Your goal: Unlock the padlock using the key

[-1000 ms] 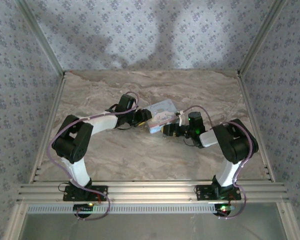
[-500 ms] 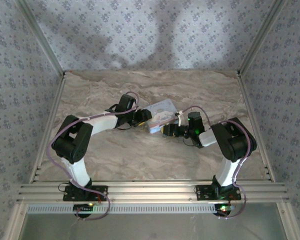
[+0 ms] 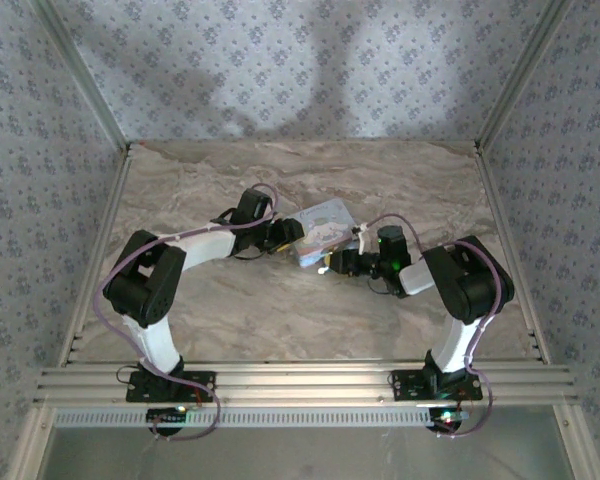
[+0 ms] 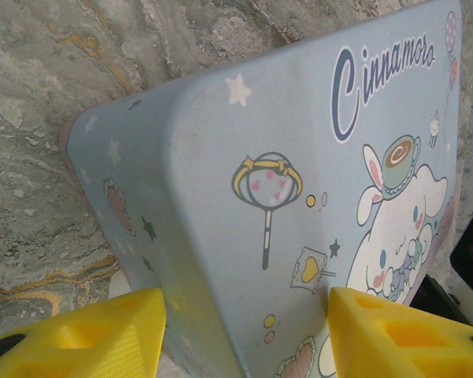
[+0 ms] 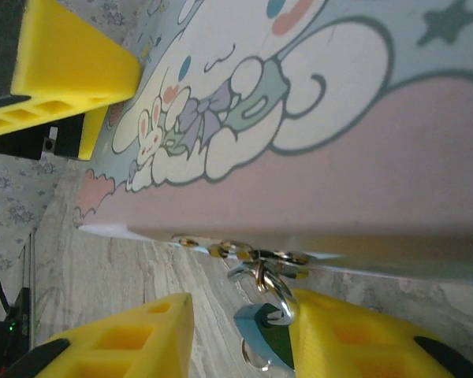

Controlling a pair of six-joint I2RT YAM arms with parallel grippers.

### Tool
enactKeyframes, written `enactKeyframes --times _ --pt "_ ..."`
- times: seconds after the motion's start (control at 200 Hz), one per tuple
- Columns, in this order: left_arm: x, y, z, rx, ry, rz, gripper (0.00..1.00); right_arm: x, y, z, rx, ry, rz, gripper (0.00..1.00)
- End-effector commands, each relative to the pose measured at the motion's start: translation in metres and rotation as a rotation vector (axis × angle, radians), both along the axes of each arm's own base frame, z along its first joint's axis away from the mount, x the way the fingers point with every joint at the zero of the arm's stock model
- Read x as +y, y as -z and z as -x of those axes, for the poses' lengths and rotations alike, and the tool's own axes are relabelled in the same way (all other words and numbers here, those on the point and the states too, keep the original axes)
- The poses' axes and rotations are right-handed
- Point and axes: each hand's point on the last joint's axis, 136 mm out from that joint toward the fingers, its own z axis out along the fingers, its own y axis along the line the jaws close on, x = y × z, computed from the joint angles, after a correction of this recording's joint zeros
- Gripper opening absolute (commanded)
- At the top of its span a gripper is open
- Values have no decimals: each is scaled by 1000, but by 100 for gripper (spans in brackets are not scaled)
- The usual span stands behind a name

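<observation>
marble tabletop unchanged; right fingers have seemingly narrowed around padlock beside tin.

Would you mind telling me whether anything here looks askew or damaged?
Nothing looks damaged. The Cinnamoroll tin lies skewed on the table, and the padlock is hooked to its clasp, within the closing right gripper.

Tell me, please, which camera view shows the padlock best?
The right wrist view: the padlock hangs close up at the tin's edge, teal body and metal shackle clear. The top external view gives at most a speck beside the tin; the left wrist view faces the tin's lid.
</observation>
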Motion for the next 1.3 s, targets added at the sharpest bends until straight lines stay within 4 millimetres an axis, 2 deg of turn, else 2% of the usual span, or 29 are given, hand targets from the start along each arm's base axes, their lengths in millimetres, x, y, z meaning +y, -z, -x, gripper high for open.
enactKeyframes --times 0.0,0.18,0.415,0.645,1.029,1.294 --pt "10 22 19 83 -5 -65 55 -1 -8 1 -28 -4 -15 35" --pt "10 22 19 85 -6 -66 55 -4 -6 0 -21 9 -5 30" --pt "10 22 19 84 -6 -66 55 -5 -4 -2 -13 16 2 16" --pt "11 22 19 82 -7 -68 55 -9 -1 -3 -1 39 12 7" --pt "12 27 24 90 -7 -70 55 -21 -9 -6 3 112 -10 4" --pt "7 30 36 96 -3 -63 55 -23 -23 -14 28 188 -89 4"
